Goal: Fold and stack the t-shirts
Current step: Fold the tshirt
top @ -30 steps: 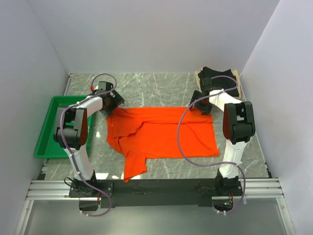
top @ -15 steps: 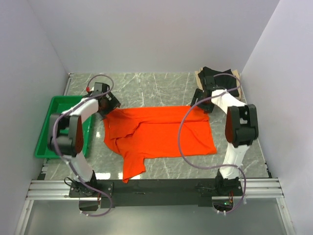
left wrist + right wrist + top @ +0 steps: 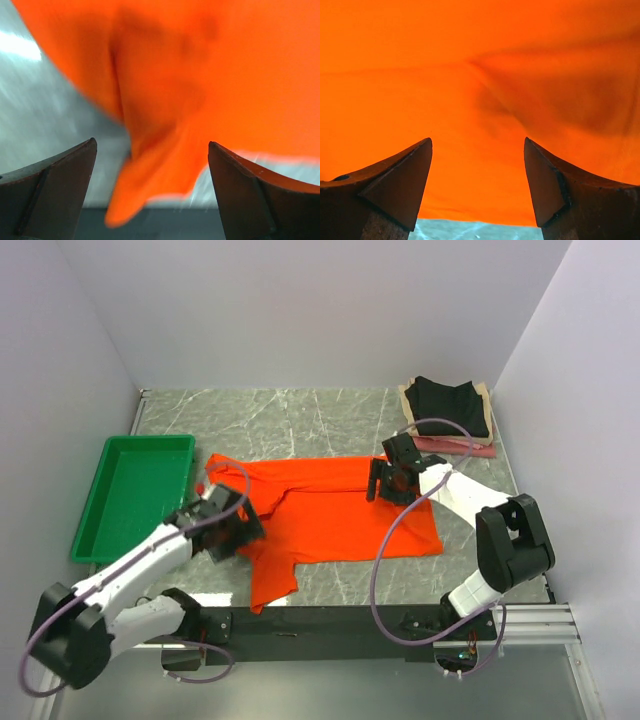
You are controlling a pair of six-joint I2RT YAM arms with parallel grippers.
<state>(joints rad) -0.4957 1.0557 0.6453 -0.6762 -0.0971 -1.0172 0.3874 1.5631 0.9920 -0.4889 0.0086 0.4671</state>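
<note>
Both arms are shifting fast. A sec ago the left gripper (image 3: 228,527) was up at the far-left corner of the orange t-shirt (image 3: 340,515) and the right gripper (image 3: 388,480) was at the far-right corner, both along the back edge. Now the left arm is swinging down to the near-left and hanging over the bunched left side of the shirt. The right one is sliding inward over the cloth.

Wrist views: both pairs of fingers are standing apart w/ nothing pinched. Orange fabric is just lying ahead of them, w/ a loose flap in front of the left pair.

The shirt is lying spread mid-table (image 3: 300,420), rumpled on the left, one sleeve (image 3: 272,585) trailing toward the near edge. The black t-shirt (image 3: 450,400) is sitting folded on the beige (image 3: 405,398) and pink (image 3: 462,446) ones, far-right corner. The green tray (image 3: 90,515) is sitting off to the left.

My read: they've let go after tugging it flat and are prob. going for fresh grips. The orange shirt isn't folded yet.
</note>
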